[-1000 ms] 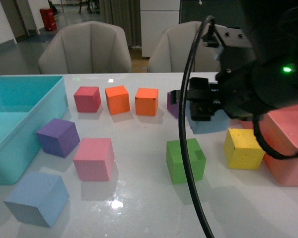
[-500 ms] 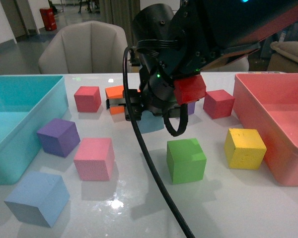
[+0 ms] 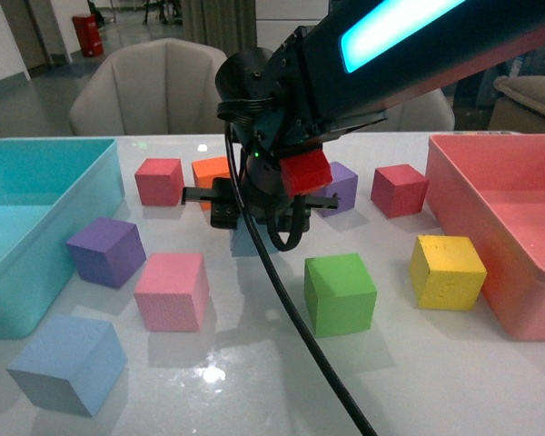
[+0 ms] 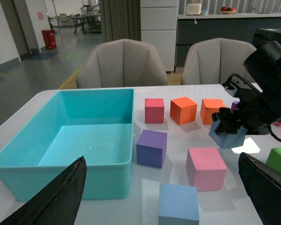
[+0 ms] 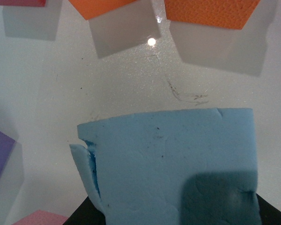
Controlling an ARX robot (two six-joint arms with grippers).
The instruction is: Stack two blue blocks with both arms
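My right gripper (image 3: 254, 213) is shut on one blue block (image 3: 247, 240) and holds it above the table, in front of the orange cubes. That block fills the right wrist view (image 5: 173, 159), squeezed, with a torn edge, and it also shows in the left wrist view (image 4: 227, 134). The other blue block (image 3: 68, 363) lies on the table at the front left. In the left wrist view it (image 4: 179, 205) lies below the open, empty left gripper (image 4: 161, 161), between its black fingers (image 4: 56, 197). The left arm is out of the front view.
A teal bin (image 3: 36, 227) stands at the left and a pink bin (image 3: 500, 227) at the right. Purple (image 3: 106, 250), pink (image 3: 171, 291), green (image 3: 340, 292) and yellow (image 3: 447, 271) cubes lie around. Red (image 3: 159, 180), orange (image 3: 209, 168), purple (image 3: 341, 186) and maroon (image 3: 400, 189) cubes line the back.
My right arm has swung left across the table, carrying the blue block from the right side to left of centre. The blue block at the front left has not moved.
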